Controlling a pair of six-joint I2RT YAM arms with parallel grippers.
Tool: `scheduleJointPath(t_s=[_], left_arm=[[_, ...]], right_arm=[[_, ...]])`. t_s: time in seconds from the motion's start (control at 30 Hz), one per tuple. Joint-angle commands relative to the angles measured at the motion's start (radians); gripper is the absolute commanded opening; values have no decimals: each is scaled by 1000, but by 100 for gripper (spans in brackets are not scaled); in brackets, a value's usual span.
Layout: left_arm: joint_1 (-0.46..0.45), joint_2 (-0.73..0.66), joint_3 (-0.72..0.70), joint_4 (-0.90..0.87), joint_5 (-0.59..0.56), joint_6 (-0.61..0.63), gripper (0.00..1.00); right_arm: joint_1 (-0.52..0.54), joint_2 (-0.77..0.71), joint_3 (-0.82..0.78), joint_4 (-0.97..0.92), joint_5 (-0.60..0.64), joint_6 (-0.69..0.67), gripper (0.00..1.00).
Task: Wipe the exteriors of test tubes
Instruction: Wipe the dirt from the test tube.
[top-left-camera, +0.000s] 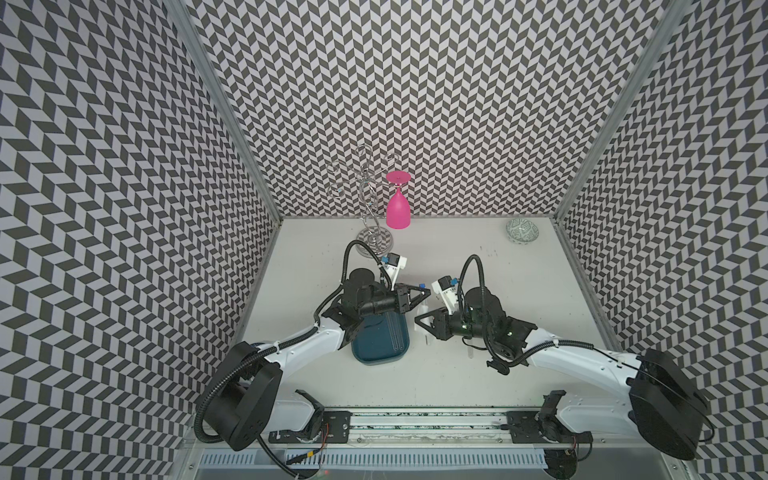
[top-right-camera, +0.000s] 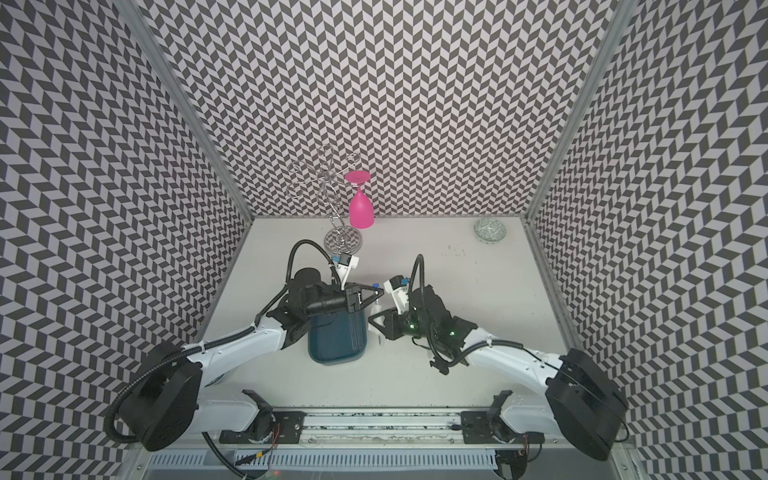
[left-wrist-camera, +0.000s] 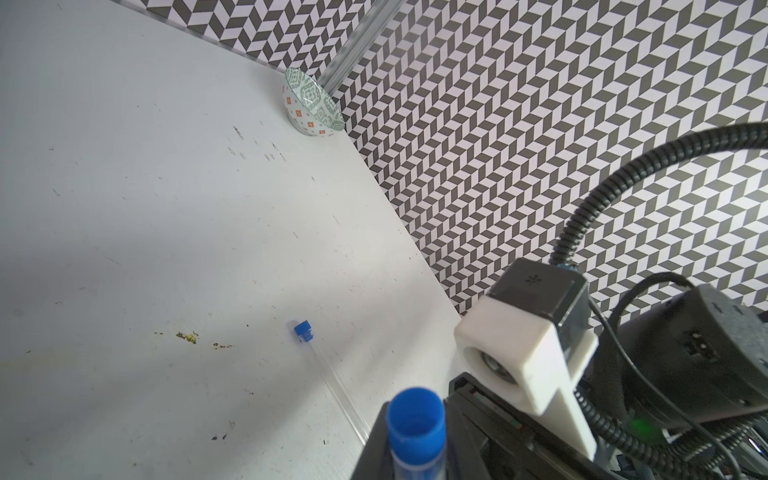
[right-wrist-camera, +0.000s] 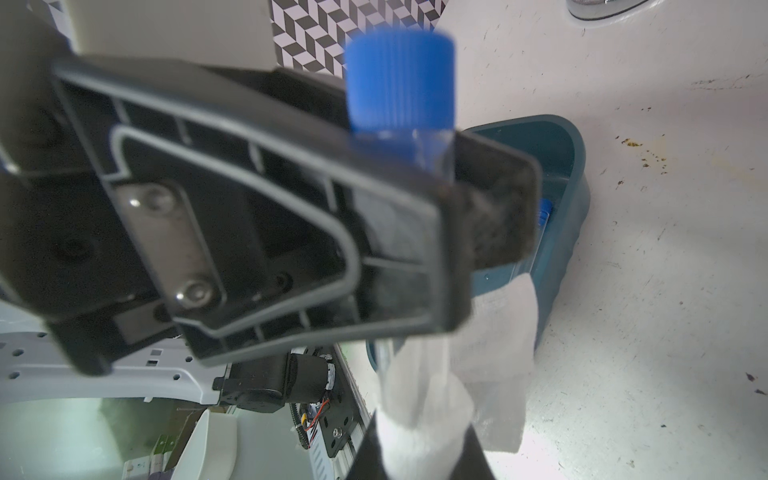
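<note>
My left gripper (top-left-camera: 424, 294) is shut on a clear test tube just below its blue cap (top-left-camera: 421, 286), over the table beside the teal tray (top-left-camera: 374, 353). The left wrist view shows that cap (left-wrist-camera: 415, 415) sticking out between the jaws of the left gripper (left-wrist-camera: 415, 455). My right gripper (right-wrist-camera: 419, 453) is shut on a white tissue (right-wrist-camera: 490, 374) that wraps the same tube (right-wrist-camera: 432, 153) lower down. In a top view the right gripper (top-left-camera: 420, 323) sits just nearer than the left one. Another test tube (left-wrist-camera: 332, 382) lies on the table. A blue cap (right-wrist-camera: 544, 208) shows inside the tray (right-wrist-camera: 569, 174).
A wire rack (top-left-camera: 370, 199) with a pink glass (top-left-camera: 397, 210) hanging upside down stands at the back left. A patterned bowl (top-left-camera: 522, 231) sits in the back right corner. Patterned walls close three sides. The rail with both arm bases runs along the front.
</note>
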Motion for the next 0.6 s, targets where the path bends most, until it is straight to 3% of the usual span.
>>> scheduleJointPath(t_s=[0.0, 0.3, 0.57], left_arm=[[4, -20, -20, 16, -33, 34, 18], [4, -43, -25, 11, -38, 30, 18], [5, -50, -25, 6, -43, 33, 18]], right_arm=[[5, 1, 35, 94, -22, 2, 17], [-40, 78, 166, 87, -58, -56, 19], [-50, 79, 164, 99, -47, -57, 19]])
